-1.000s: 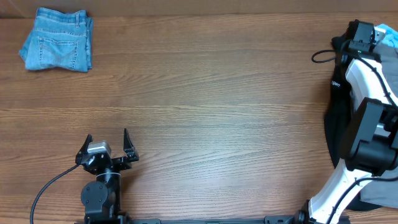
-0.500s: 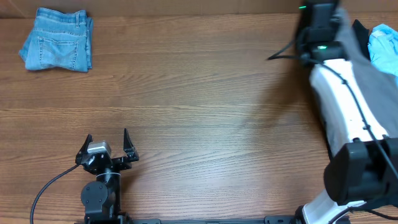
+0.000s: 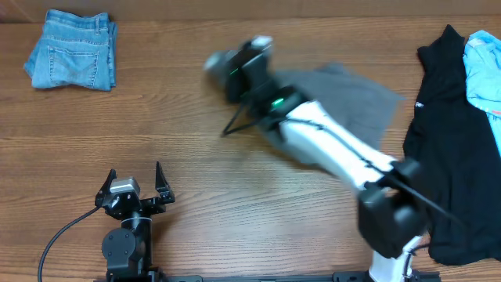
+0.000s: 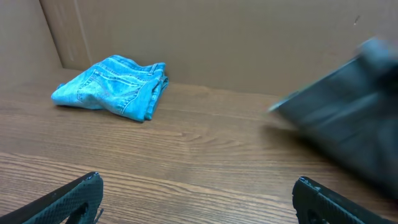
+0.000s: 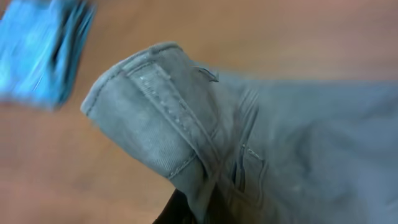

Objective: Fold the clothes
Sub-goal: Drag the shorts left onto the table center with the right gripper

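Overhead: blurred right hand (image 3: 241, 67) with grey shorts (image 3: 360, 102) over wooden table (image 3: 258, 204).

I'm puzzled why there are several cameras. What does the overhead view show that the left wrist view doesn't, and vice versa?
Only the overhead view shows the black garment, the light blue cloth by it and the right arm. Only the left wrist view shows the brown wall behind the table. Both show the blue jeans, the blurred grey shorts and the left gripper.
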### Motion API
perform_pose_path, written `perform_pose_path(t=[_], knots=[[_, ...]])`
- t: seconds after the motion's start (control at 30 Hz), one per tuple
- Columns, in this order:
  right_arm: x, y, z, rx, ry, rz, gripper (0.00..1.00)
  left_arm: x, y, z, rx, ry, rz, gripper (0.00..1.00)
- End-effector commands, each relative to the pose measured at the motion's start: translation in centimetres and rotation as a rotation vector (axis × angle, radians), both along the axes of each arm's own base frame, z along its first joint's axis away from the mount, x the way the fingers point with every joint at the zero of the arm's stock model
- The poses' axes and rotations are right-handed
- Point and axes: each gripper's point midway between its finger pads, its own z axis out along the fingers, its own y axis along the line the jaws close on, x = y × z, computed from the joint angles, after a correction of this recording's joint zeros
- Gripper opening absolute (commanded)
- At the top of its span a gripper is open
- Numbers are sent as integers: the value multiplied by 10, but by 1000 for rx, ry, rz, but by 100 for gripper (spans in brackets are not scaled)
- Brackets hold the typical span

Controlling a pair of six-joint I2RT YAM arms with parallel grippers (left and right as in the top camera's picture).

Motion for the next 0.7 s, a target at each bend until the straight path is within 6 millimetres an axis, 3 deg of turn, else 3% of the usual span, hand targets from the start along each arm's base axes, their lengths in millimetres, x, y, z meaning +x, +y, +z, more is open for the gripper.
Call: perform_pose_path(t=[0.0,0.03,0.07,0.1,0.13,0.27,0.33,0.43,0.53,0.67], knots=[[-36,54,5,88,29,100,4,-1,4,2,13,-9,19,100],[-43,63,6,93,24,122,12,-1,4,2,13,-9,19,100],[-49,71,8,93,12,134,34,-1,4,2,13,-9,19,100],[-53,75,10,87,-5,132,68,-1,4,2,13,-9,19,100],[-53,76,13,77,-25,129,91,-1,4,2,13,-9,19,100],[-49,70,30,38,-82,153,100,-1,4,2,13,-9,19,100],[-39,50,50,24,-100,106,100,-1,4,2,13,-9,19,100],[-25,4,87,8,-112,17,100,-1,4,2,13,-9,19,100],[-14,-54,108,-24,-80,-77,100,-1,4,2,13,-9,19,100],[-18,-118,96,-63,70,-144,100,-1,4,2,13,-9,19,100]])
